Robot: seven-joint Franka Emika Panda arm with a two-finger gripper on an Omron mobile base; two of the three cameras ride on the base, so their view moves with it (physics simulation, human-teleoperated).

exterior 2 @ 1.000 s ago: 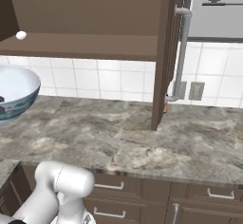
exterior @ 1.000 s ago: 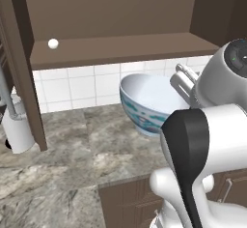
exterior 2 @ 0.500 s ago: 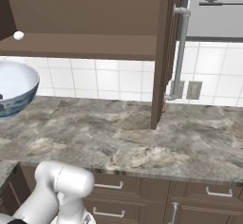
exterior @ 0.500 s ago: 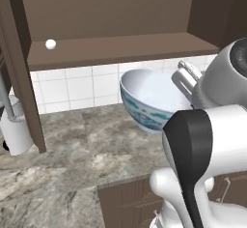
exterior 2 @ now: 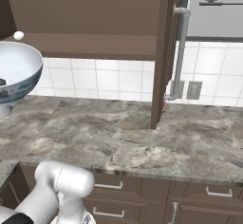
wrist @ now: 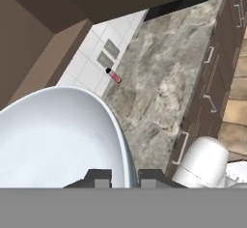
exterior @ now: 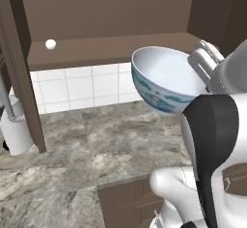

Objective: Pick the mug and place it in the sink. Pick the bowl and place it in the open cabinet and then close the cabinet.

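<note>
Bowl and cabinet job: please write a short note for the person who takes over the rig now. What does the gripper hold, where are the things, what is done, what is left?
Gripper: shut on the rim of the bowl, one finger inside and one outside.
Bowl: held in the air, tilted, above the counter and level with the lower edge of the cabinet, not yet inside.
Cabinet: open; a small white ball lies on its shelf.
Mug and sink: cannot say from these pictures whether that step is done.
Left: lift the bowl onto the shelf, release it, then close both doors.
</note>
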